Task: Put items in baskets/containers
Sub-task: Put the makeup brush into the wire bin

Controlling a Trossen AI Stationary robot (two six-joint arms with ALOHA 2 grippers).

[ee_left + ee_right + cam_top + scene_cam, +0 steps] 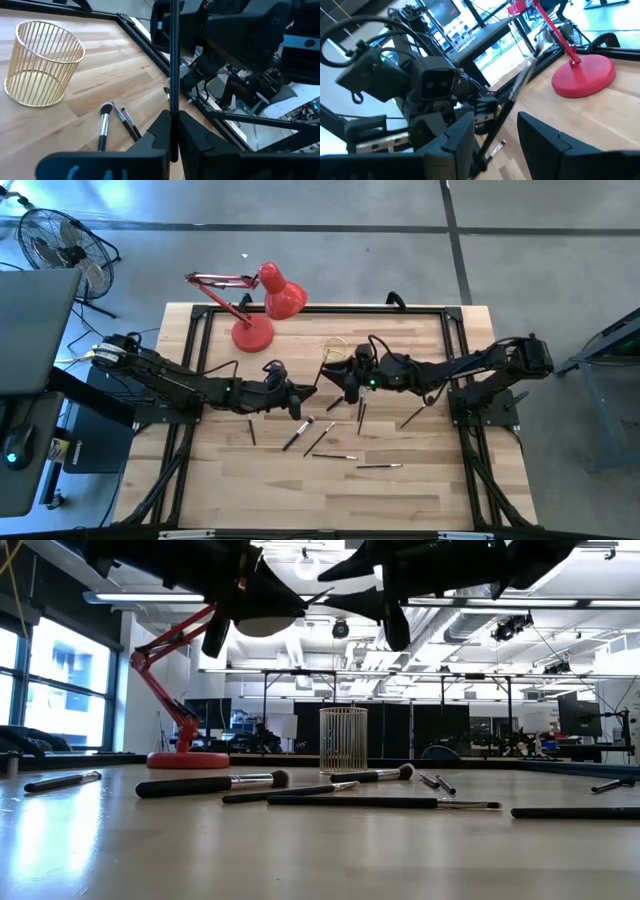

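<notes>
Here the left hand (pixel 172 135) hangs above the middle of the wooden worktop (pixel 420 490), its fingers (pixel 197 135) pressed together on a thin dark-handled brush (pixel 173 60) that stands up between them and reaches toward the right arm. The right hand (pixel 495 135) faces it from the other side, close by and also raised; its fingers (pixel 545 140) stand apart, and the held brush's handle passes through the gap between them; whether it touches them I cannot tell.

The container is a small gold wire cup (pixel 42 62), open-topped and upright, standing on the worktop just behind the two hands and beside the right one. Nothing lies inside it.

The other brushes lie flat and loose on the worktop in front of the hands: a thick black one with a pale bristle head (pixel 205 783), a second with a rounded head (pixel 104 122), a thin pair (pixel 127 122) just beside it, and a long slim one (pixel 385 803) nearest the low camera.

A red desk lamp (pixel 262 305) stands at the far left of the worktop, well apart from the cup.
</notes>
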